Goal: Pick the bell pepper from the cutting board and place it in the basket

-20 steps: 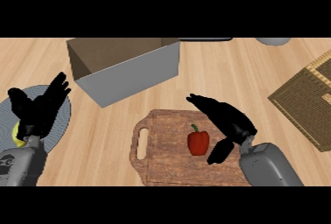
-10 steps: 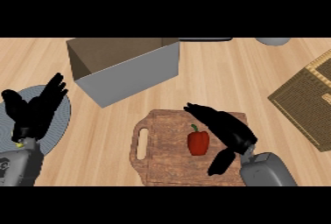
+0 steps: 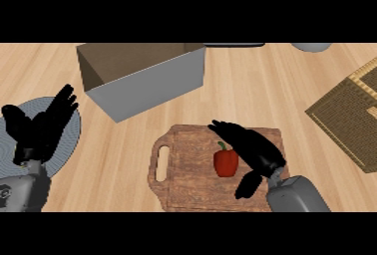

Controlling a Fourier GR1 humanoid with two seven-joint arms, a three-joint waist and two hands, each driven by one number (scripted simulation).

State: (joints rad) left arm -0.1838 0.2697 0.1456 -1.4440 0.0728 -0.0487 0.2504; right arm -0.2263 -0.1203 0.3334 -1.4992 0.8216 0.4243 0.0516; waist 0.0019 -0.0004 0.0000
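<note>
A red bell pepper (image 3: 226, 162) with a green stem lies near the middle of a wooden cutting board (image 3: 188, 174) at the lower centre of the head view. My right hand (image 3: 254, 152) hovers just to the right of the pepper, open, fingers stretched up-left and thumb hanging down past it; nothing is held. A woven basket (image 3: 346, 117) sits at the right edge, partly cut off. At the left edge my left hand (image 3: 43, 129) rests open, fingers up.
An open grey box (image 3: 147, 82) with a brown inside stands at the upper left. A blue-grey plate (image 3: 63, 142) lies under my left hand. A grey round object (image 3: 313, 47) shows at the top right. Bare wooden counter lies between board and basket.
My right hand has slid left and down toward the pepper, its palm now close beside it. The pepper and board have not moved. The left hand has shifted only slightly.
</note>
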